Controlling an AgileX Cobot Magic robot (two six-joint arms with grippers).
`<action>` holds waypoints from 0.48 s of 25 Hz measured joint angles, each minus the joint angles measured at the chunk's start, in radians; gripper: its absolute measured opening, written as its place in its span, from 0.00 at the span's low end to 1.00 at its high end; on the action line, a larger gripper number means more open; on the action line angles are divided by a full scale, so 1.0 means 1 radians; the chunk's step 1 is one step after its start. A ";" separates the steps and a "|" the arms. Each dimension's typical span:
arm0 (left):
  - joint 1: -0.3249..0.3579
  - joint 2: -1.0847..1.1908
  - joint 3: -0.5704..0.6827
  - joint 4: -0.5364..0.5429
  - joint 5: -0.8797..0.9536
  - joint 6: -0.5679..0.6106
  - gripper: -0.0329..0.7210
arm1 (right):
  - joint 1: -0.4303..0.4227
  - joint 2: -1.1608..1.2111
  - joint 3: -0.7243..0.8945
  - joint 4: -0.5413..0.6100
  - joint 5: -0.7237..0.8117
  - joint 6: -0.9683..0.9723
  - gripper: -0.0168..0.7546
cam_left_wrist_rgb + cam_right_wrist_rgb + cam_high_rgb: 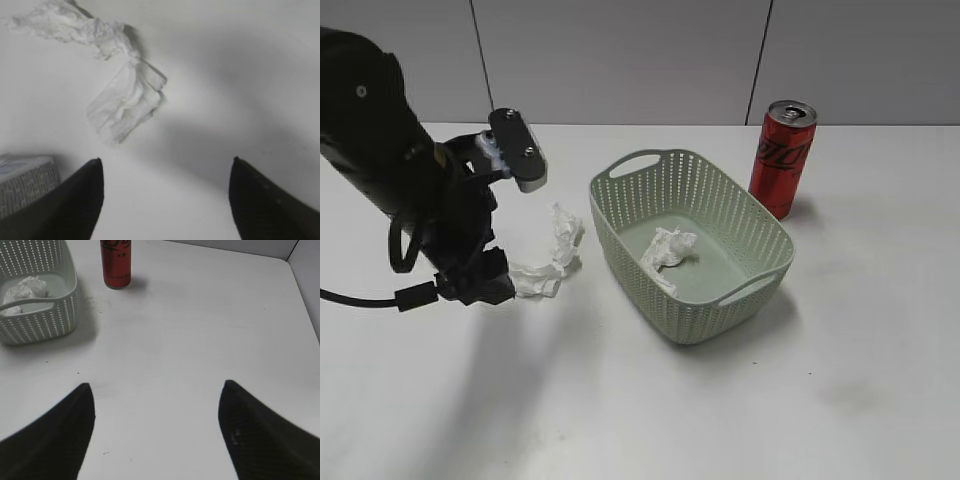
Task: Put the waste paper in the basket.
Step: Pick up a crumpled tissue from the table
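A twisted strip of white waste paper point(552, 262) lies on the table left of the basket; in the left wrist view point(125, 100) it lies just ahead of the jaws. My left gripper point(492, 284) is open and empty, low over the table, close to the paper's left end; its jaws also show in the left wrist view point(165, 165). The pale green basket point(705, 320) holds one crumpled piece of paper point(667, 248). The right wrist view shows the basket point(42, 322) and that paper point(25, 290) at the top left. My right gripper point(157, 390) is open and empty above bare table.
A red can point(782, 155) stands upright behind the basket's right end; it also shows in the right wrist view point(116, 262). A grey-speckled packet point(25, 180) is beside the left jaw. A wall runs along the table's far edge.
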 joint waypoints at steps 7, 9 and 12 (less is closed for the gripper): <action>0.112 0.138 -0.024 -0.186 -0.049 0.294 0.80 | 0.000 0.000 0.000 0.000 0.000 0.000 0.78; 0.115 0.178 -0.053 -0.213 -0.050 0.339 0.80 | 0.000 0.000 0.000 0.000 0.000 0.000 0.78; 0.115 0.226 -0.101 -0.239 -0.052 0.383 0.80 | 0.000 0.000 0.000 0.000 0.000 0.000 0.78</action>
